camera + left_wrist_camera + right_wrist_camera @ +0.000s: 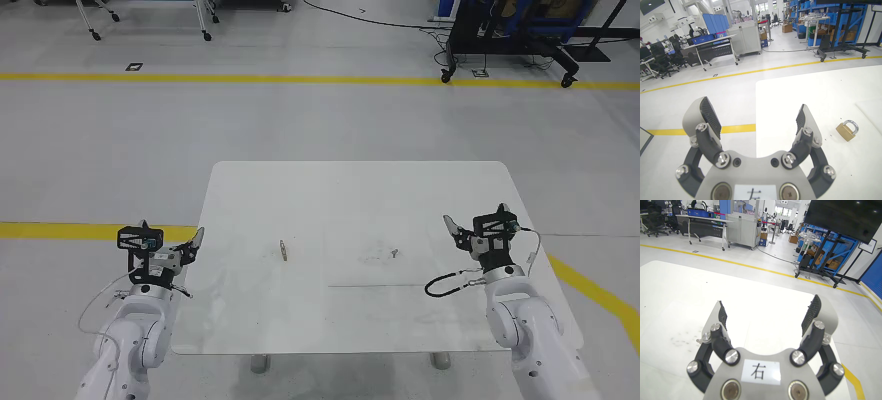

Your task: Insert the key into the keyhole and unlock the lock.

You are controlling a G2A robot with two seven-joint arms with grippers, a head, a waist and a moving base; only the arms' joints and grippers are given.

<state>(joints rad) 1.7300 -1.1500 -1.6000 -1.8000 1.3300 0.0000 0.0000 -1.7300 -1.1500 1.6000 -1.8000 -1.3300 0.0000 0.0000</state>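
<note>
1. Lock (846,131) of brass lies flat on the white surface (350,195), and in the top view (284,249) it is a small sliver.
2. Its silver shackle (854,125) is on the side away from the left tool.
3. The left tool (753,103) is released, with its ribbed fingers (710,117) spread wide. It hangs well to the left of the lock, at the surface's left edge, with one finger over the floor and the other over the surface. The top view shows it there too (172,237).
4. The key (395,253) lies on the surface to the right of the lock, well apart from it and at about the same depth. It is too small to make out its shape.
5. Faint grey smudges (374,257) mark the surface just on the lock's side of the key.
6. The right tool (768,300) is also released, with its fingers (811,311) wide apart. It hangs far to the right of the lock, beyond the key, over the surface near its right edge (478,221).
7. Neither tool touches the lock or the key.
</note>
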